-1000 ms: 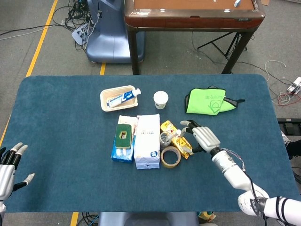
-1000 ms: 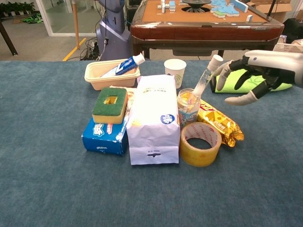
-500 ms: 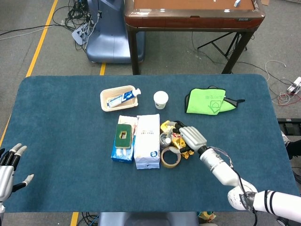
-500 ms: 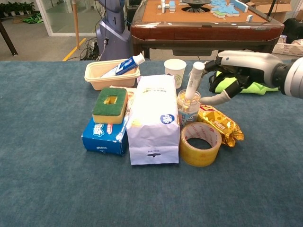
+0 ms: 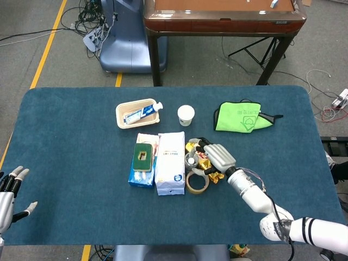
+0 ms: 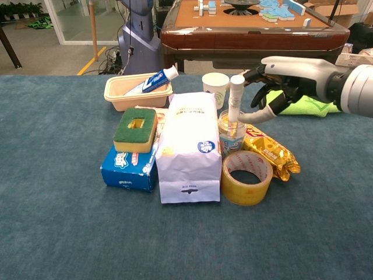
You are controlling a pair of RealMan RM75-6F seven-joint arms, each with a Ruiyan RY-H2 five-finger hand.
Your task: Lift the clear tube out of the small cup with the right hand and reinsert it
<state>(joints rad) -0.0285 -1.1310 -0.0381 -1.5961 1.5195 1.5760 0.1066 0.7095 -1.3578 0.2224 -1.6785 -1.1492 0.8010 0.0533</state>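
Observation:
The clear tube (image 6: 234, 102) with a white cap stands nearly upright in the small clear cup (image 6: 231, 137), between the white bag (image 6: 187, 146) and the gold snack packet (image 6: 271, 151). My right hand (image 6: 288, 76) reaches in from the right, its fingers apart around the tube. The thumb touches the tube low down and a fingertip sits beside the cap. A firm hold does not show. In the head view most of the cup (image 5: 190, 161) shows between the right hand's fingers. My left hand (image 5: 11, 193) is held open in the air by the table's near left edge, holding nothing.
A yellow tape roll (image 6: 247, 178) lies just in front of the cup. A white paper cup (image 6: 215, 88) stands behind it. A beige tray (image 6: 116, 93) with a toothpaste tube, a sponge (image 6: 135, 128) on a blue box, and a green cloth (image 5: 239, 117) lie around.
My right hand has moved left to the tube. The tube, leaning right a second ago, now stands nearly upright. The left hand has stayed put.

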